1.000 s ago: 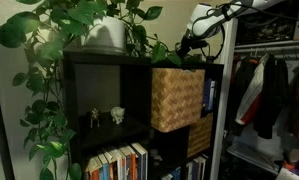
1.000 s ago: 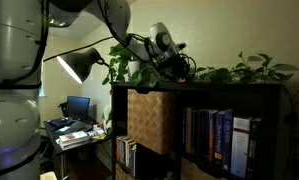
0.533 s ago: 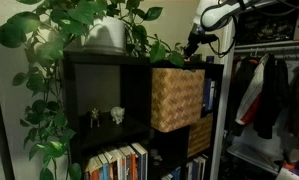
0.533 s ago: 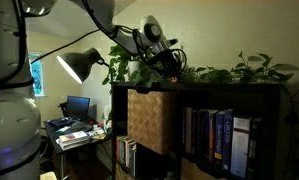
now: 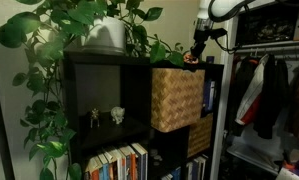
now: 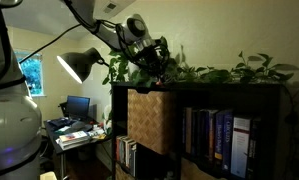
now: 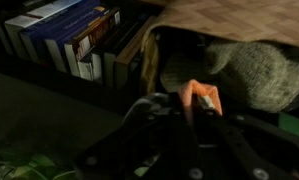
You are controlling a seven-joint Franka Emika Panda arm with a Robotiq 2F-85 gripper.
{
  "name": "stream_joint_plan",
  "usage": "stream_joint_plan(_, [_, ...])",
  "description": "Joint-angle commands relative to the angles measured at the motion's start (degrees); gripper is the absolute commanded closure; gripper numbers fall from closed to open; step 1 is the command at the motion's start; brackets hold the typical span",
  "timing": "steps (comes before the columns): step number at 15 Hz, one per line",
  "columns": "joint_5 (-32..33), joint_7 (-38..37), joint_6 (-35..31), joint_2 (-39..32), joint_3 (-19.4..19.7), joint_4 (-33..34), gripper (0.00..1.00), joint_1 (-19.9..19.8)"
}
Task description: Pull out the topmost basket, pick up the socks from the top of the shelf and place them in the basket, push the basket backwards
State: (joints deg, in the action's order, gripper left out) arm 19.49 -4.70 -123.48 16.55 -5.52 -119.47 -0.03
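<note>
Since half a second earlier the end effector (image 5: 195,54) had moved sideways to the shelf's top edge, directly above the topmost basket (image 5: 177,97). The basket stood pulled forward of its compartment, leaving its mouth open. In the wrist view the fingers appeared pinched on an orange-and-white sock (image 7: 201,96), held over the basket, probably for dropping. A grey knitted bundle (image 7: 251,72) already lay inside the basket.

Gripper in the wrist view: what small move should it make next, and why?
Probably carry the socks over the open top of the topmost basket. The gripper seems shut on an orange piece of them, near the top edge of the shelf, and the basket stands pulled out, its inside showing in the wrist view.
</note>
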Motion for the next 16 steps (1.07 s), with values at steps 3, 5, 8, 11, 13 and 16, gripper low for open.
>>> stream_joint_plan(3, [-2.2,0.7,2.9,3.9,-1.3,-7.2,0.92,2.8])
stream_joint_plan(5, [-2.2,0.2,-0.7,3.4,-1.2,-9.2,0.92,3.2])
stream_joint_plan(8, [-3.4,1.1,-6.8,2.8,-0.7,-11.0,0.92,3.7])
stream_joint_plan(11, [-6.2,2.4,-11.7,2.5,-0.8,-12.5,0.92,4.6])
stream_joint_plan(13, [-9.9,4.9,-14.9,1.9,-0.5,-13.5,0.92,5.9])
stream_joint_plan(16, [-16.8,9.8,-19.0,0.7,0.0,-14.6,0.92,8.3])
